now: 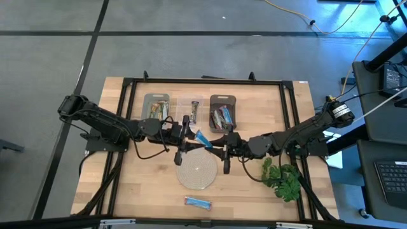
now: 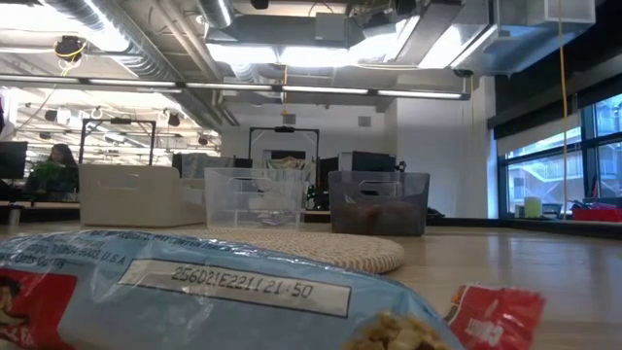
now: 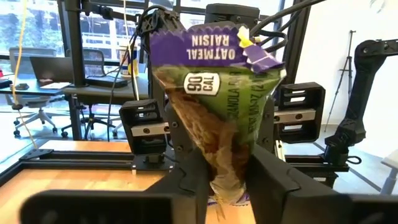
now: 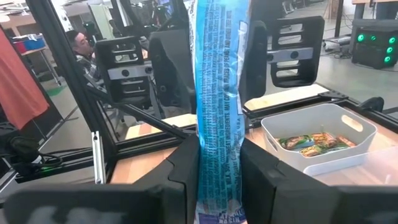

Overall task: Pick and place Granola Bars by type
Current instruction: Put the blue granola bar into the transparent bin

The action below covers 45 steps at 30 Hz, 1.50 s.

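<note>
Overhead, both of my dark arms reach inward and meet near the table's middle, just behind the round pale woven mat [image 1: 195, 170]. My left gripper [image 3: 225, 186] is clamped on a green granola bar with a purple top edge reading "oatmeal raisin" [image 3: 214, 106]; the bar stands upright between my two fingers and rises well above them. My right gripper [image 4: 217, 180] is closed on the same bar, seen from its bright blue back, its wrapper pinched at the lower end between the fingers.

Along the far side of the wooden table [image 1: 127, 184] stand three small bins in a row. The white bin [image 1: 157, 106] holds gold-tan and green bars, the clear plastic bin [image 1: 189, 109] sits in the middle, and the dark smoky bin [image 1: 222, 113] holds several bars too.

Another blue wrapped bar [image 1: 198, 202] lies alone near the front edge, on the near side of the mat. A leafy green plant [image 1: 283, 178] rests beneath my right arm.
</note>
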Tool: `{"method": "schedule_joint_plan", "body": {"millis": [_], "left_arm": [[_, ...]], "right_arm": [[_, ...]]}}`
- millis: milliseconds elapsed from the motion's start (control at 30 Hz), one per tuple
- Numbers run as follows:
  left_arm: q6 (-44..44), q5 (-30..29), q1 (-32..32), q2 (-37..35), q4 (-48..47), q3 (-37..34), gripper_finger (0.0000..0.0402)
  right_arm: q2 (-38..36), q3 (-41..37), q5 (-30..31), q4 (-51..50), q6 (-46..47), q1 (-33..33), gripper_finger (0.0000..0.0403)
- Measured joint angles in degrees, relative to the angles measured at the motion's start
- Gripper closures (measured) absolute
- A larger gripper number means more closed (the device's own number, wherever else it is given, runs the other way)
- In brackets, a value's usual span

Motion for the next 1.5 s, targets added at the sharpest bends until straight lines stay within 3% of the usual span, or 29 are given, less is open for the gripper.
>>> {"method": "schedule_joint_plan", "body": {"millis": [300,600,833,967,1100,1200,1500], "left_arm": [[0.0,0.2,-0.1,0.0,0.0,0.0,0.0357],[-0.1,-0.7,0.0,0.0,-0.3,0.0,0.0359],[-3.3,-10.4,0.1,0.0,-3.8,0.0,0.0359],[-6.1,-20.7,0.4,0.0,-5.9,0.0,0.0359],[-14.2,-28.9,3.2,0.0,-10.9,0.0,0.0362],[-21.9,-27.3,6.9,0.0,-17.0,0.0,0.0362],[-33.2,-12.1,20.4,0.0,-35.8,0.0,0.0365]], "right_arm": [[0.0,0.0,-2.5,0.0,-0.3,0.0,0.0299],[-1.3,0.0,-5.9,-4.1,-0.4,0.0,0.0204],[-9.6,0.0,-6.0,-24.1,6.7,0.0,0.0171],[-13.6,0.0,-6.0,-33.7,13.3,0.0,0.0169],[-14.9,0.0,-5.7,-37.9,16.7,0.0,0.0169],[-14.6,0.0,-5.7,-37.8,16.7,0.0,0.0169],[-12.7,0.0,-5.5,-37.9,16.3,0.0,0.0169]]}}
